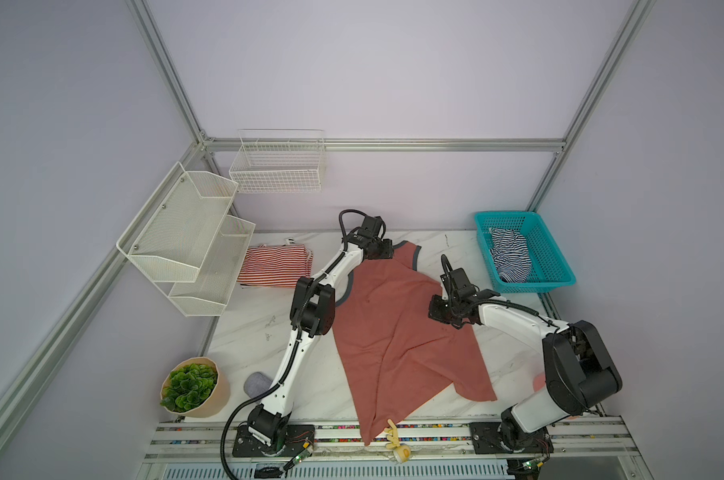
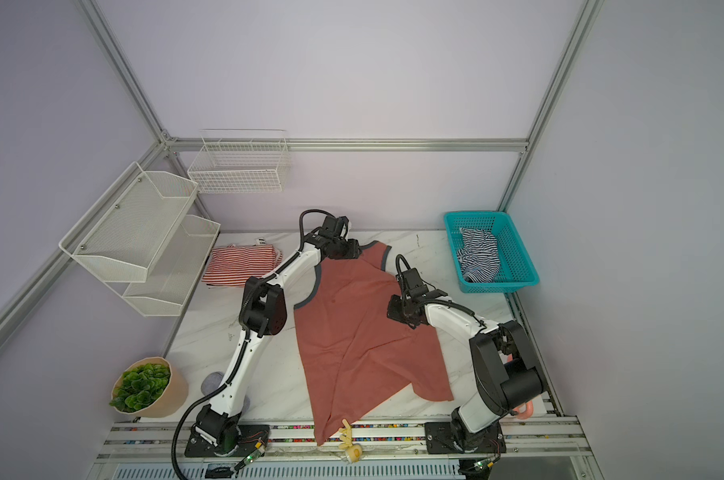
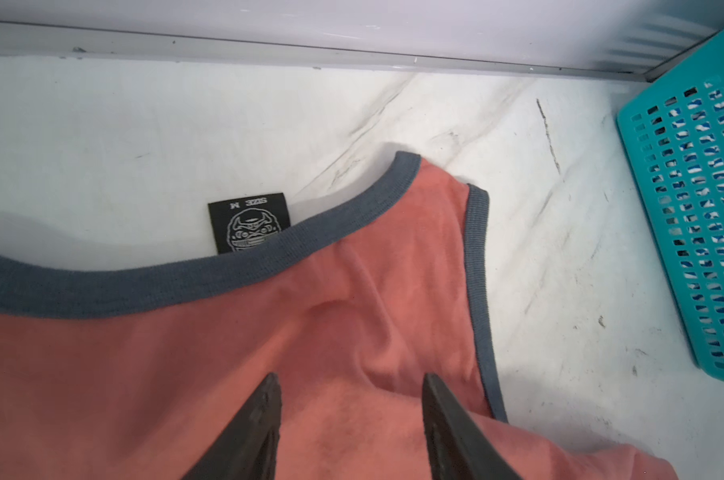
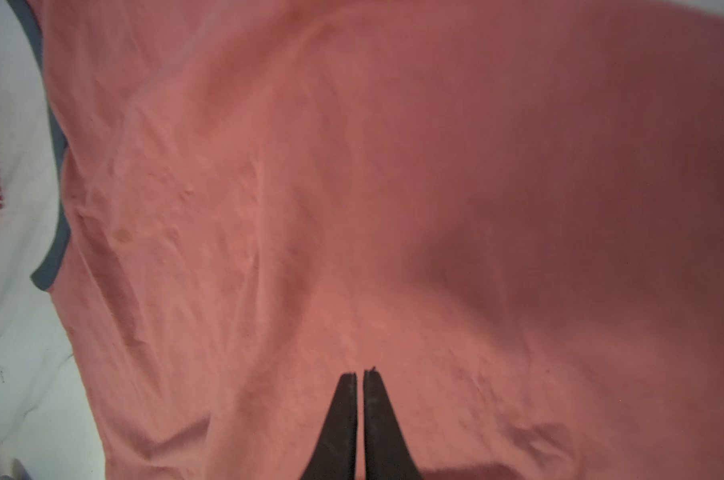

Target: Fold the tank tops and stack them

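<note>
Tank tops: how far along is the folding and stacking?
Done: the red-striped top lies folded, back left. In hand: the salmon top lies spread out, left tool open near its neckline, right tool shut over it. To do: the navy-striped top, crumpled in the basket; nothing stacked.

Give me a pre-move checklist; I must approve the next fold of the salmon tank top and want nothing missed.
1. Salmon tank top lying flat: not ok, a diagonal fold crosses it and its hem overhangs the front edge of the table.
2. Left pincer open over the shoulder end: ok.
3. Right pincer shut above the shirt's side; cloth gripped: cannot tell.
4. Red-and-white striped tank top folded, back left: ok.
5. Navy-and-white striped tank top folded: not ok, bunched in the teal basket.
</note>
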Action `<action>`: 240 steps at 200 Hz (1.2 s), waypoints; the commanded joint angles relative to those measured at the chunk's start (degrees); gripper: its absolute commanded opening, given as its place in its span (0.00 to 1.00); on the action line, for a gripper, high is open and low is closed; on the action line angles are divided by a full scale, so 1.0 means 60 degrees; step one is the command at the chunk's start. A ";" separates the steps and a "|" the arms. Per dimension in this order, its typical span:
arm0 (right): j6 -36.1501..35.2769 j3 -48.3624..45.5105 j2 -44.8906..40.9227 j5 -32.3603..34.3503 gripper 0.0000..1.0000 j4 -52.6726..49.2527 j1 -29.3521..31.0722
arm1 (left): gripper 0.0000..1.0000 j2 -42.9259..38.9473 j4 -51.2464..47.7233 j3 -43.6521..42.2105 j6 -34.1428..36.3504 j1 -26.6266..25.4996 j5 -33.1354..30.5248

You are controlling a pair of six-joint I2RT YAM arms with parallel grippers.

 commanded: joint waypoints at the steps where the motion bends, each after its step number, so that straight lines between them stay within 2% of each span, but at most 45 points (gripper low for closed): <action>1: 0.0184 -0.0157 -0.0137 0.0012 0.10 -0.0351 0.0068 | 0.54 0.0067 0.0390 -0.0345 -0.0273 0.0167 0.0280; 47: 0.0104 -0.0481 0.0054 -0.0146 0.10 -0.0301 0.0062 | 0.52 0.0128 -0.0144 -0.0868 -0.0575 0.0211 0.0220; 98: 0.0050 -0.0145 0.1024 0.0170 0.10 -0.0483 0.0010 | 0.51 -0.0015 -0.1216 -0.1754 -0.1097 0.0534 0.0276; 140: -0.0401 0.0433 0.2025 0.0212 0.10 -0.0463 -0.0607 | 0.49 -0.1113 -0.1097 -0.4085 -0.2034 0.1207 0.0253; 178: -0.0850 0.1527 0.3065 0.0345 0.10 -0.0548 -0.1513 | 0.49 -0.2574 -0.0019 -0.6685 -0.2537 0.1489 0.0124; 200: -0.1255 0.2674 0.3902 0.0397 0.10 -0.0762 -0.1843 | 0.49 -0.3237 0.0369 -0.7841 -0.2736 0.1524 0.0223; 240: -0.2170 0.5688 0.5992 0.0413 0.10 -0.1594 -0.1937 | 0.49 -0.4573 0.1225 -1.0297 -0.3279 0.1493 0.0700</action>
